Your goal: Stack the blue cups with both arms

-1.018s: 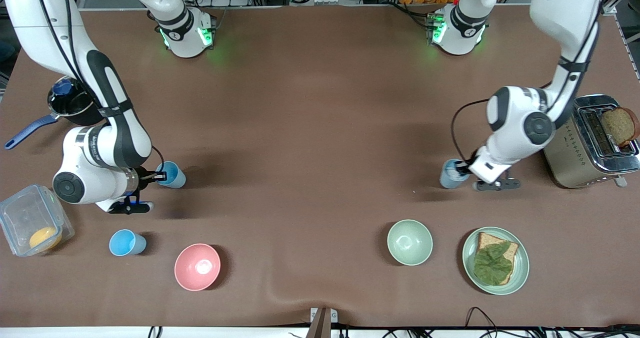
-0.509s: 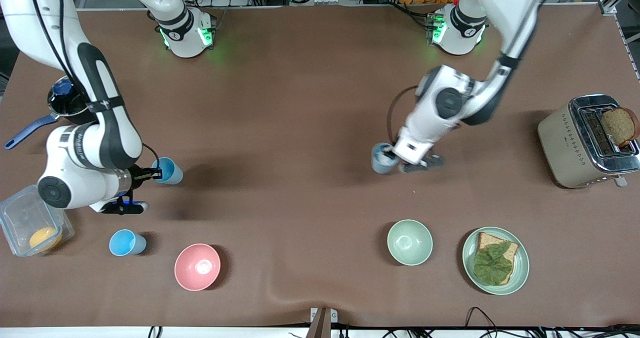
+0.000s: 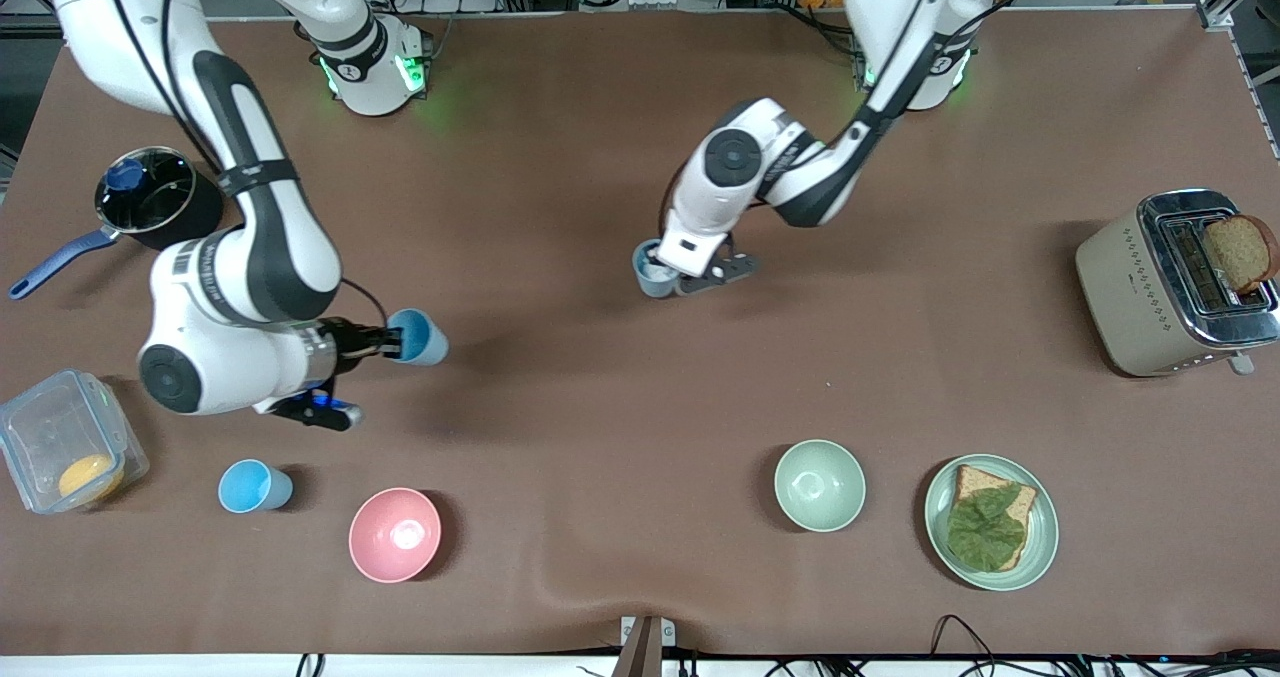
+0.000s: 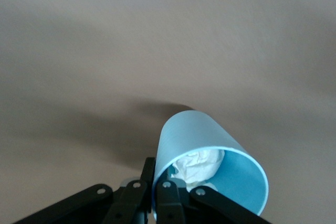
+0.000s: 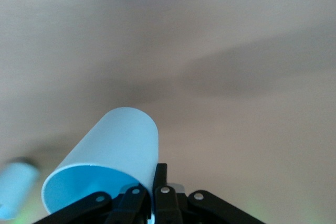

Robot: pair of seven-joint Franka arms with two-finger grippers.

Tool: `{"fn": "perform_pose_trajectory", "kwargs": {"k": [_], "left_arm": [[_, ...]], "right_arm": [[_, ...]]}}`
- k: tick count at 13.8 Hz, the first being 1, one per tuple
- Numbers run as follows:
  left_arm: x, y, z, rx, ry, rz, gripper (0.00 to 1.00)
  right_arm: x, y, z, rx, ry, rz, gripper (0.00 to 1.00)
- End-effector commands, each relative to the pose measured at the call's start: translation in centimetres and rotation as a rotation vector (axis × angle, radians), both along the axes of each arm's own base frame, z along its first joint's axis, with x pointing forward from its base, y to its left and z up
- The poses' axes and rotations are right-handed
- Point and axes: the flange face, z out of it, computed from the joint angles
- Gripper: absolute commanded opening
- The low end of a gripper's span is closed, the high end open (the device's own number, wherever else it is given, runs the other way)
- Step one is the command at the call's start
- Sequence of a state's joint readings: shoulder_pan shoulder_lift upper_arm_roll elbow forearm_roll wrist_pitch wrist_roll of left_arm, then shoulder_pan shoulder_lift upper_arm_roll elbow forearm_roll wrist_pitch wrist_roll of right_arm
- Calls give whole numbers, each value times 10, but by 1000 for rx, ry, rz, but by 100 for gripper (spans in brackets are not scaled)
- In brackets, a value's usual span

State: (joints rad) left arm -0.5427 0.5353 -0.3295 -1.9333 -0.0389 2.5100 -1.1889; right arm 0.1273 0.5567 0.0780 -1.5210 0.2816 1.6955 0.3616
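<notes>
My left gripper (image 3: 668,275) is shut on the rim of the greyer blue cup (image 3: 652,267) over the middle of the table. In the left wrist view the cup (image 4: 202,140) has a crumpled white patch inside, and the gripper (image 4: 156,177) pinches its wall. My right gripper (image 3: 393,339) is shut on the rim of a light-blue cup (image 3: 420,337), tilted on its side in the air. In the right wrist view this cup (image 5: 115,145) is pinched by the gripper (image 5: 156,178). A third blue cup (image 3: 255,485) stands on the table beside the pink bowl (image 3: 395,534).
A dark pot (image 3: 150,202) and a clear box (image 3: 65,452) with an orange sit at the right arm's end. A pale green bowl (image 3: 819,485) and a plate (image 3: 1040,547) with bread and lettuce sit near the front camera. A toaster (image 3: 1170,282) stands at the left arm's end.
My left arm has carried the greyer cup from beside the toaster to the middle of the table. My right arm has moved its cup toward the middle too.
</notes>
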Motion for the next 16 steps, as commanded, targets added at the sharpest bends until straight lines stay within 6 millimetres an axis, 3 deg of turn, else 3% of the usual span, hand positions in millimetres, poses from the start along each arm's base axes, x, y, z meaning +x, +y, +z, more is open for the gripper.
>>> {"fn": "perform_pose_trajectory", "kwargs": {"k": [1,2,3,4,6,9,12,16], "left_arm": [[9,-25,-13,10,16,60,0],[7,-32,-13,21,24,59,19],[7,-33,-11,44,23,42,72],[8,-30,-5,73,8,16,100],[19,-25,24,106,6,15,100],[40,-12,100,157,6,33,100],[87,61,202,147,-73,147,100],[122,188,301,176,-138,130,100]], "right_arm": [[-8,35,19,-1,12,-52,0],[-11,46,22,-4,11,-48,0],[-17,59,27,-12,7,-42,0],[-26,80,33,-27,7,-38,0],[-39,112,42,-54,11,-54,0],[-66,160,45,-92,27,-60,0],[-93,213,46,-106,32,-93,0],[-115,254,35,-127,24,-123,0]]}}
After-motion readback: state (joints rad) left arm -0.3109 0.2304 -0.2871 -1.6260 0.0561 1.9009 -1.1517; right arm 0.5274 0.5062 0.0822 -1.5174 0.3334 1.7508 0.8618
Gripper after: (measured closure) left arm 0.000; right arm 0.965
